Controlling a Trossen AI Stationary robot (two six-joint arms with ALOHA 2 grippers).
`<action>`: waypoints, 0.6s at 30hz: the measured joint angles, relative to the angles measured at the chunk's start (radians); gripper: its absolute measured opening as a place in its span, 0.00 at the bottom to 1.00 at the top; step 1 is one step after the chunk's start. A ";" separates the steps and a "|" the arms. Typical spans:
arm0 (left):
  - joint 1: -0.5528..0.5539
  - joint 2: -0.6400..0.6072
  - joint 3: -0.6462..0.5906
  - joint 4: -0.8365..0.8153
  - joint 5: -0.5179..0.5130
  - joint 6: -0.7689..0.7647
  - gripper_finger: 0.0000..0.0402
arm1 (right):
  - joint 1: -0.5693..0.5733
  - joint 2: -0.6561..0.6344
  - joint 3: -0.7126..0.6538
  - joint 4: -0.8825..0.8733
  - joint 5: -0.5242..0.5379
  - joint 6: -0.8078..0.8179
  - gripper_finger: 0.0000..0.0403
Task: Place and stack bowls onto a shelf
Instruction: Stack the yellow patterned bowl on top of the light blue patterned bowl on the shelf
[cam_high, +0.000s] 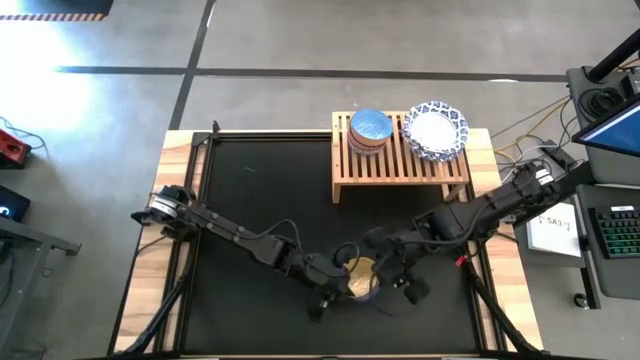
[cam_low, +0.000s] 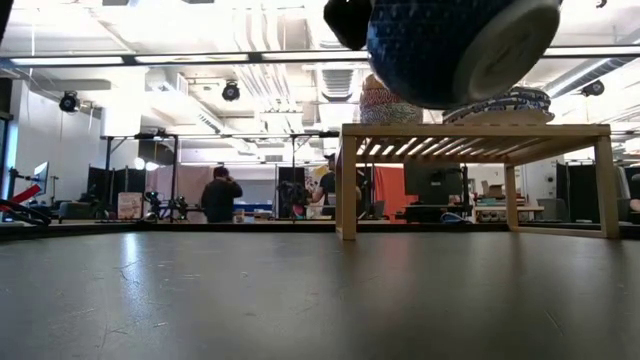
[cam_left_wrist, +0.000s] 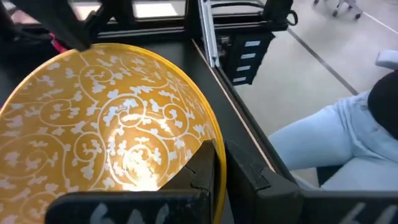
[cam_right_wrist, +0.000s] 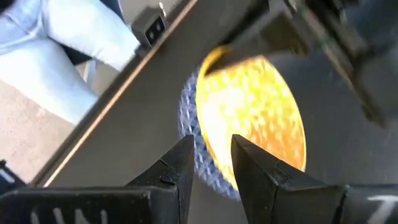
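Note:
A mustard yellow bowl (cam_left_wrist: 106, 137) sits nested in a grey-blue patterned bowl (cam_low: 450, 40), over the table's near middle (cam_high: 360, 278). My left gripper (cam_left_wrist: 219, 163) is shut on the rim. My right gripper (cam_right_wrist: 211, 152) is open, just to the right of the bowls (cam_high: 402, 286), its fingers pointing at them without touching. On the wooden shelf (cam_high: 400, 165) at the far side stand a red speckled bowl with a light blue one in it (cam_high: 369, 132) and a stack of white, blue-rimmed plates (cam_high: 435, 130). My left gripper pinches the yellow bowl's rim (cam_left_wrist: 219, 134), one finger inside the bowl (cam_left_wrist: 198, 169) and one outside (cam_left_wrist: 249, 177). Whether the outer finger lies on the grey-blue bowl's wall is hidden. Both bowls hang clear of the table, tilted, the grey-blue bowl's foot (cam_low: 515, 40) turned sideways.
A person in light jeans (cam_left_wrist: 336, 137) sits close to the table's near edge. The shelf's legs (cam_low: 347, 185) stand on the black mat, with open mat between shelf and bowls. A keyboard and papers (cam_high: 560, 225) lie to the table's right. People stand in the room behind (cam_low: 218, 195).

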 joint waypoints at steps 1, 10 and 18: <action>0.000 0.000 0.006 -0.001 0.002 0.006 0.01 | 0.006 0.000 0.000 0.017 0.000 0.001 0.24; -0.002 -0.001 0.043 -0.003 0.017 0.064 0.01 | 0.021 -0.002 0.000 0.041 -0.018 0.065 0.28; -0.002 -0.001 0.044 0.007 0.026 0.077 0.01 | 0.020 -0.002 0.000 0.055 -0.033 0.074 0.43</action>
